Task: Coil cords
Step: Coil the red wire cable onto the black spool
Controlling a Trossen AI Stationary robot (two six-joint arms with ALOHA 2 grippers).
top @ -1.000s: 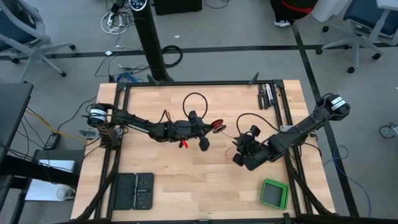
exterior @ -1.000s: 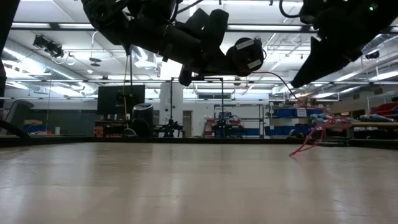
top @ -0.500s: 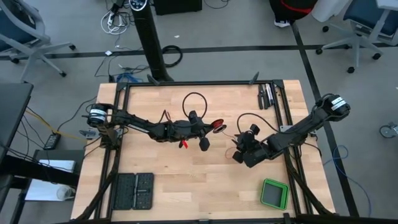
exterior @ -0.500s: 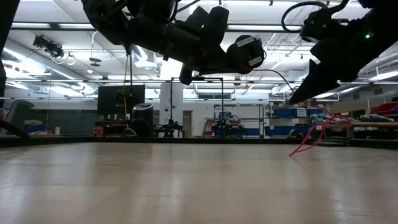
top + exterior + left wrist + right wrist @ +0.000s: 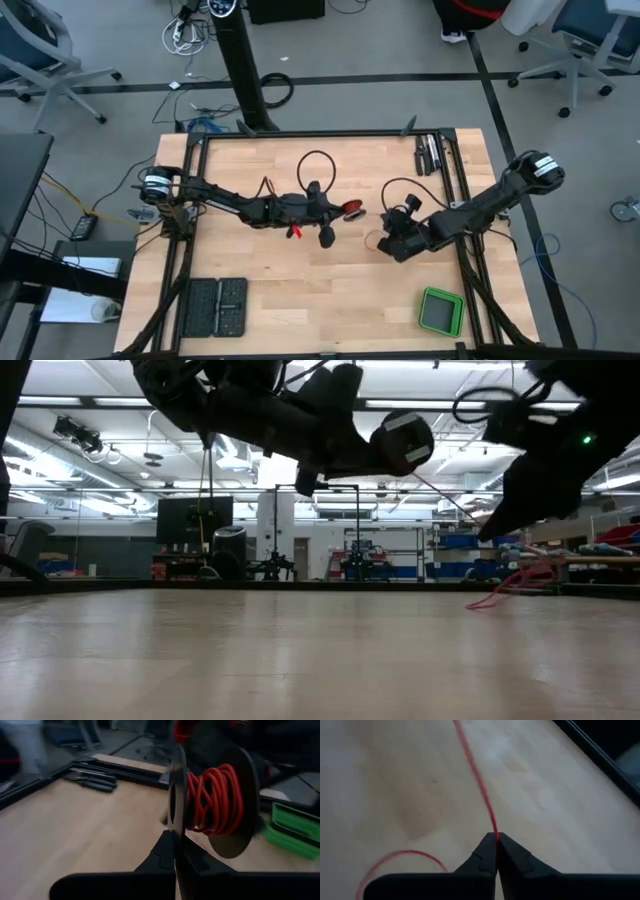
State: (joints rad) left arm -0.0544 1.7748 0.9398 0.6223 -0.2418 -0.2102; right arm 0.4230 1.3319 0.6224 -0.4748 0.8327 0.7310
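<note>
The left pincer hangs over the middle of the tabletop, its arm reaching in from nine o'clock. Its fingers are pressed together on the thin dark rim of a spool, which stands on edge in the left wrist view with red-orange cord wound in many turns around its core. In the low view the spool is lifted well clear of the wood.

The right pincer sits toward four o'clock of the spool, near it but apart, its arm coming in from three o'clock. Its fingers are closed tight on the cord: one taut strand runs straight away from the tips over the bare wood, and a slack loop lies on the tabletop beside them. In the low view a loose tangle of cord rests on the wood below that pincer.

A green tray lies at five o'clock, a black ribbed case at seven o'clock, and dark tools at one o'clock.
</note>
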